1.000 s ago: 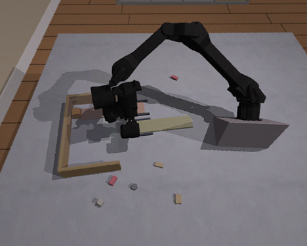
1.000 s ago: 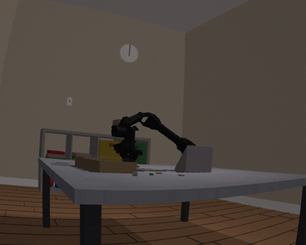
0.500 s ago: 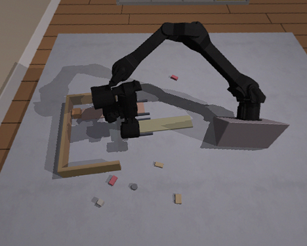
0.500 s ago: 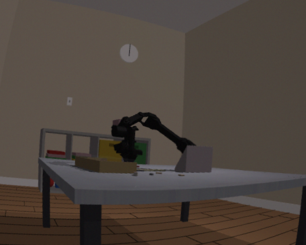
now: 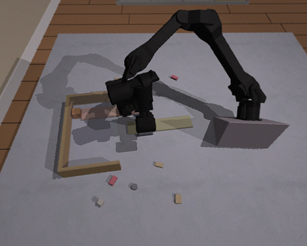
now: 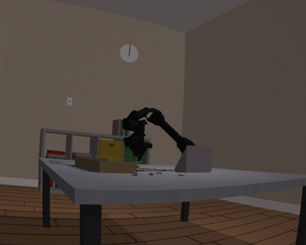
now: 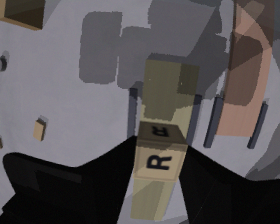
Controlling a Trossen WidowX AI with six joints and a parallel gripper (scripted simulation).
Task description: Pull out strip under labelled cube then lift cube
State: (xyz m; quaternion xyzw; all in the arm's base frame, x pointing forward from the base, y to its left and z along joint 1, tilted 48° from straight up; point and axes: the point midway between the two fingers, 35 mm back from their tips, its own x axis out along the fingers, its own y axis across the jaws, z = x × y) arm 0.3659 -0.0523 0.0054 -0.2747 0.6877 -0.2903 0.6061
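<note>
My gripper (image 7: 156, 143) (image 6: 137, 160) is shut on the tan cube labelled R (image 7: 159, 162) (image 6: 135, 158). The wrist view shows the cube between the fingers, above the pale yellow strip (image 7: 167, 82) (image 5: 175, 123), with the strip showing beyond and behind it. In the top view the arm hides the cube and fingertips. The yellow strip lies flat, outside the wooden frame's open side. A salmon strip (image 5: 96, 113) (image 7: 242, 112) lies partly inside the frame, with an orange cube (image 5: 76, 113) at its left end.
The three-sided wooden frame (image 5: 64, 140) (image 6: 115, 167) stands at the left. Dark rails (image 7: 133, 114) flank the strips. Small loose pieces, including a red one (image 5: 112, 180), a grey disc (image 5: 134, 186) and a tan one (image 5: 178, 199), lie near the frame. The arm's wedge-shaped base (image 5: 249, 134) is at the right.
</note>
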